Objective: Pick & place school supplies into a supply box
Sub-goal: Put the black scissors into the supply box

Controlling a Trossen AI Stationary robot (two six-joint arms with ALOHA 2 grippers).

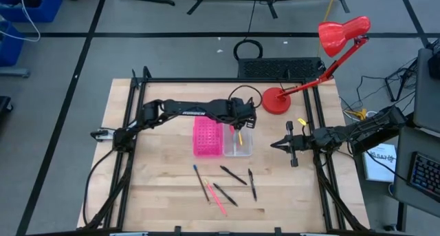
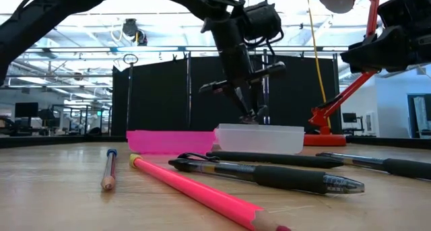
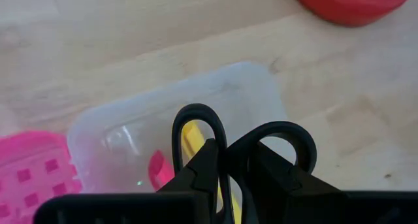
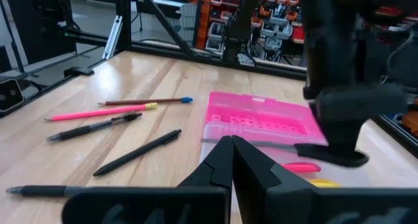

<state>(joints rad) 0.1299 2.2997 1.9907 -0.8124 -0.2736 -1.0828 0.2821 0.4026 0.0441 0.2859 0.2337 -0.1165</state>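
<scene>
Over the clear supply box (image 1: 238, 144), beside the pink tray (image 1: 207, 137), the left gripper (image 3: 225, 178) pinches black-handled scissors (image 3: 245, 149) by the handles. Pens and pencils (image 1: 223, 184) lie near the table's front edge. The right gripper (image 4: 232, 160), fingers pressed together, waits at the table's right.

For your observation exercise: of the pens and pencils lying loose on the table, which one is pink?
The long pink pencil, lowest in the overhead view. The pens around it are black, and the other pencil is brown with a blue end.

Scissors (image 3: 241, 152) blades sticking out from left claw (image 3: 225, 185).
</scene>
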